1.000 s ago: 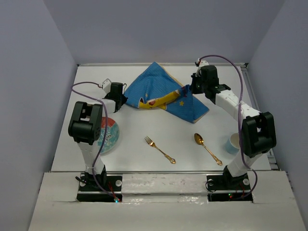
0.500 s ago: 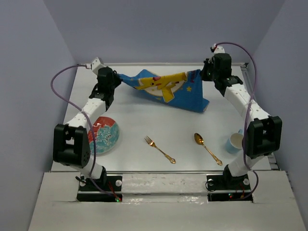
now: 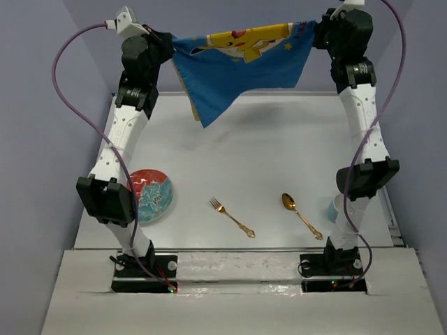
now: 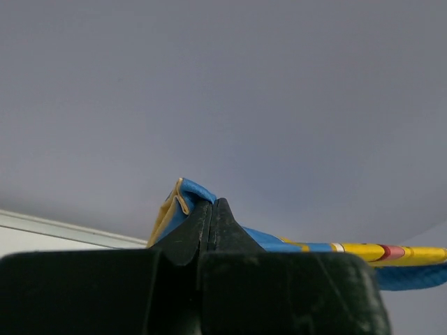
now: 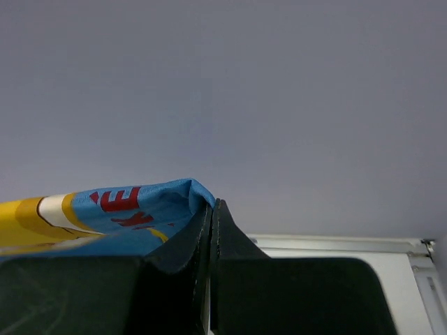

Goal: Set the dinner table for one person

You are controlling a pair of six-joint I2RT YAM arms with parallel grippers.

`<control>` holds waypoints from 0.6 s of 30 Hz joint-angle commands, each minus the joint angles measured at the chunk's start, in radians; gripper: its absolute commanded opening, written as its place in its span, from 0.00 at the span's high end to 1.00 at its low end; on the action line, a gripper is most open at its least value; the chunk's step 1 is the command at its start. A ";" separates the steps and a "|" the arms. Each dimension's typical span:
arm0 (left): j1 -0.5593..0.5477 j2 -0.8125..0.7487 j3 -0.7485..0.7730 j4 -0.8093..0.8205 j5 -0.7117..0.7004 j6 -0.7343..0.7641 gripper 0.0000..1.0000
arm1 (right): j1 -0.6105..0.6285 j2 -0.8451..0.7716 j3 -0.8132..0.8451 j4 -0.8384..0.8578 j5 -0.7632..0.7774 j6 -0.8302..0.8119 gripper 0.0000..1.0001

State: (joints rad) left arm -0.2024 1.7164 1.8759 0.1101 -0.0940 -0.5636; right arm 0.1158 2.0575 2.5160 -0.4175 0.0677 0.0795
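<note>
The left gripper (image 3: 170, 43) and the right gripper (image 3: 318, 32) are each pinching a top corner of the blue cloth (image 3: 237, 66) at twelve o'clock, stretching it high over the white dinner table (image 3: 279, 153), probably to open it flat for laying.

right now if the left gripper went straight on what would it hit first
Beyond the cloth in the jaws of the left gripper, only the grey wall lies ahead; depth is unclear.
</note>
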 commanded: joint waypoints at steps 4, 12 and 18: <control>0.017 -0.129 -0.252 0.074 -0.024 0.051 1.00 | -0.022 -0.298 -0.584 0.144 0.057 -0.005 1.00; 0.044 -0.302 -1.027 0.439 0.014 -0.068 1.00 | -0.022 -0.462 -1.270 0.364 0.102 0.132 1.00; 0.047 -0.316 -1.294 0.566 0.059 -0.154 1.00 | -0.022 -0.510 -1.490 0.376 0.104 0.203 1.00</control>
State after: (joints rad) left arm -0.1986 1.4628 0.6689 0.4507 0.0151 -0.6746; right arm 0.1253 1.6417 1.0874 -0.1562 0.0463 0.2356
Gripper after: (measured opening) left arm 0.014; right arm 0.010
